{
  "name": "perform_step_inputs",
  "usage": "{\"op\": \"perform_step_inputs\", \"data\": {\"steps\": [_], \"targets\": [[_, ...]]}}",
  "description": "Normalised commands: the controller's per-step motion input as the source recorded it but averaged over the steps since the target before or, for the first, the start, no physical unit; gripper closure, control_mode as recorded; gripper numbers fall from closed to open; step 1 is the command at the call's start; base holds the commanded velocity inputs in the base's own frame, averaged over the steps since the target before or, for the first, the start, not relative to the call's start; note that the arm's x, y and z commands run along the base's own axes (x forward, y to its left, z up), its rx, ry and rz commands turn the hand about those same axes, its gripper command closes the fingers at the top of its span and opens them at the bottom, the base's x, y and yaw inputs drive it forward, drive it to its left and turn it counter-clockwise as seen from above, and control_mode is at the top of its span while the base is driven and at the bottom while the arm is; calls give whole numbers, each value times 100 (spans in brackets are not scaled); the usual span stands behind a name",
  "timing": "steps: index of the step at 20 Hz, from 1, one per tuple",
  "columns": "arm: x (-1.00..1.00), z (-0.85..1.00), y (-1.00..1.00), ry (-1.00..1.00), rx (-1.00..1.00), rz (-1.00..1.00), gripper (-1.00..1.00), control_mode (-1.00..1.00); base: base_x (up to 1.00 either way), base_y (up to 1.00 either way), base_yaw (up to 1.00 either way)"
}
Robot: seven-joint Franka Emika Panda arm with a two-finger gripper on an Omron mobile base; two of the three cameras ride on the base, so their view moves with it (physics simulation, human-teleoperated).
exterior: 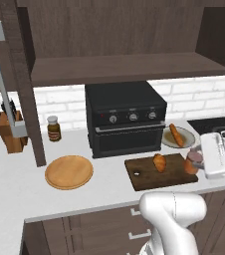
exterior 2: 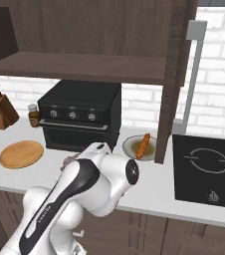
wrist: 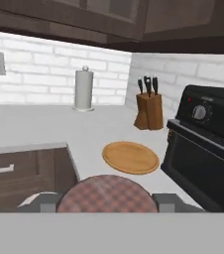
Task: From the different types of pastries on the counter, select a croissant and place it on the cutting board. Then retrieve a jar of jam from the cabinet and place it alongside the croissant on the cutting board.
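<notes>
Jaws closed on the jar of jam (exterior: 192, 163): my gripper (wrist: 105, 201) has a fingertip either side of its checked lid, the jar upright. It hangs at the cutting board (exterior: 149, 180)'s right end in the left base view, touching down or not I cannot tell. From the jar, the croissant (exterior: 159, 163) lies at nine o'clock, near but apart, long axis toward the black oven (exterior: 126, 119). Beyond, at eleven o'clock, the thin loaf (exterior: 176, 134) rests on its plate (exterior: 167, 139).
</notes>
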Motion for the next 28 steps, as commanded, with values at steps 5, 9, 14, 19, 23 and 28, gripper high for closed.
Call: {"op": "perform_step_inputs", "data": {"steps": [5, 9, 14, 19, 23, 28], "targets": [[3, -72, -29, 0, 12, 13, 100, -100, 0, 0, 0], [32, -25, -1, 3, 4, 1, 100, -100, 0, 0, 0], [46, 0, 2, 21, -9, -9, 100, -100, 0, 0, 0], [5, -6, -3, 6, -6, -2, 100, -100, 0, 0, 0], [11, -30, -12, -9, 0, 0, 100, -100, 0, 0, 0], [42, -11, -1, -5, 0, 0, 100, -100, 0, 0, 0]]}}
